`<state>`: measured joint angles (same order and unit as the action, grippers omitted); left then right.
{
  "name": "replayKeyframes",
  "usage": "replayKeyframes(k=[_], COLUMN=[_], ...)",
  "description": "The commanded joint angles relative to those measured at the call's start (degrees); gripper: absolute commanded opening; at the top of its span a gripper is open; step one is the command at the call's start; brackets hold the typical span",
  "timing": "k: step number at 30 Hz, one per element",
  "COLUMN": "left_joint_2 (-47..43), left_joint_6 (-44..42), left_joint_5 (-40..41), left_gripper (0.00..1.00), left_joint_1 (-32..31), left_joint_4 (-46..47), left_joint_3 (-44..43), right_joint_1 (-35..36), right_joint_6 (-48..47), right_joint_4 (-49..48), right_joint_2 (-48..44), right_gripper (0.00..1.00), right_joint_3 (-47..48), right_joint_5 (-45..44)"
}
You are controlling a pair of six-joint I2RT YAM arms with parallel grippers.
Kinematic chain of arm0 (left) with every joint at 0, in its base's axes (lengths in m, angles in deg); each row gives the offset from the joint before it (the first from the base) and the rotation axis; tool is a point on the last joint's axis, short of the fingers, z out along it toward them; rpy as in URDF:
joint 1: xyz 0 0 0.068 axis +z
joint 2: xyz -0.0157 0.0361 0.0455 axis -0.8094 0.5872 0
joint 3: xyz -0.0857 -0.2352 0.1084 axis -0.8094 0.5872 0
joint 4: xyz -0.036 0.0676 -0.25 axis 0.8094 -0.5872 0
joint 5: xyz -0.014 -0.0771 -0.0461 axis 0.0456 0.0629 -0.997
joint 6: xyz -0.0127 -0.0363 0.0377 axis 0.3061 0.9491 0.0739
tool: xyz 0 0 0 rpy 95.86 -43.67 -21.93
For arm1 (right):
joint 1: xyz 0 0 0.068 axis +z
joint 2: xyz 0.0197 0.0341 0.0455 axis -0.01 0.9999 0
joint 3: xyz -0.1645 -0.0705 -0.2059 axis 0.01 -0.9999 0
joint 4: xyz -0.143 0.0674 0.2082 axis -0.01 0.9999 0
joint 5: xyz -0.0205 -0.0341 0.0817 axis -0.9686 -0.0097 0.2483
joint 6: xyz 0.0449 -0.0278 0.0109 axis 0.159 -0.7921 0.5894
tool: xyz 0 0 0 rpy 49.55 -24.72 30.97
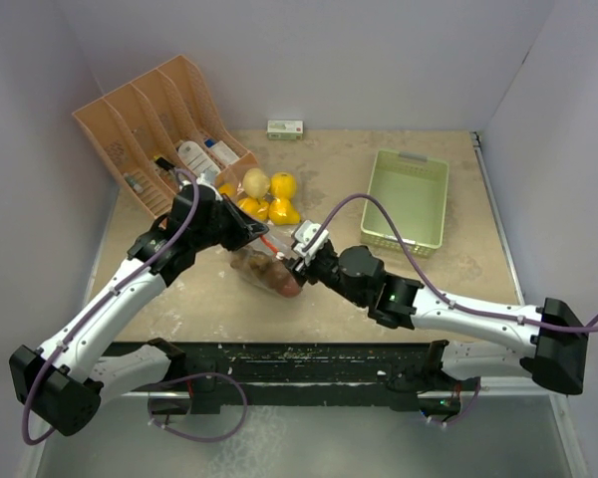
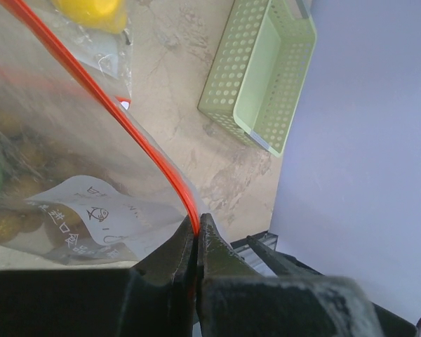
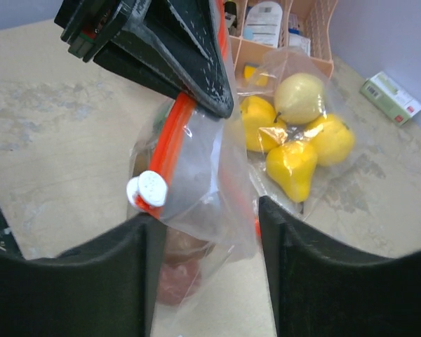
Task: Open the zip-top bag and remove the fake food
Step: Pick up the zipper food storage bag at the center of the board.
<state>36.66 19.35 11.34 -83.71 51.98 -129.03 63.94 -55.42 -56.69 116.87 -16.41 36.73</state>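
Overhead view: the left tool holds the zip-top bag by its top edge near the middle of the worktop, and the right tool meets it from the opposite side. The fake food, brown and reddish lumps, sits in the bag's lower end. Left wrist view: the left tool is clamped on the orange zip strip, with the strip well in between its fingers. A sideways pull is unlikely to drag the edge free and drop the bag. Right wrist view: the right tool is spread wide and holds nothing, its fingers either side of the clear film just below the white slider. Closing here would likely pinch loose film rather than the slider, so the zip would not run. A hard tug could tear the bag or spill the food.
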Motion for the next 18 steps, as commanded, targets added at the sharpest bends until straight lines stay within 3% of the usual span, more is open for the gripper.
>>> replayKeyframes(k=[1,9,13,15,18], left_joint_2=[-0.73,-2.33,-2.95,-3.87,-6.39], left_joint_6=[1.47,0.59,0.1,-0.93,-4.18], left_joint_5=[-2.38,-2.16,-0.49,0.76,2.63], left_gripper=[0.02,0.03,0.14,0.37,0.86], left_joint_1=[-0.1,-0.12,-0.12,-0.12,-0.12], left_joint_4=[3.16,2.81,1.11,1.38,2.79], left_joint_3=[0.05,-0.55,-0.42,0.28,1.54], right_joint_1=[0.33,0.31,0.28,0.3,0.14], right_joint_6=[-1.73,-0.68,1.07,3.35,4.7], right_joint_4=[-2.77,-3.65,-5.58,-4.96,-5.64], right_joint_2=[1.57,2.11,-1.24,-3.37,-6.06], right_gripper=[0.48,0.0,0.0,0.0,0.0], right_joint_3=[4.16,4.22,2.32,1.38,-0.18], right_joint_5=[-1.33,-0.46,1.62,5.52,7.39])
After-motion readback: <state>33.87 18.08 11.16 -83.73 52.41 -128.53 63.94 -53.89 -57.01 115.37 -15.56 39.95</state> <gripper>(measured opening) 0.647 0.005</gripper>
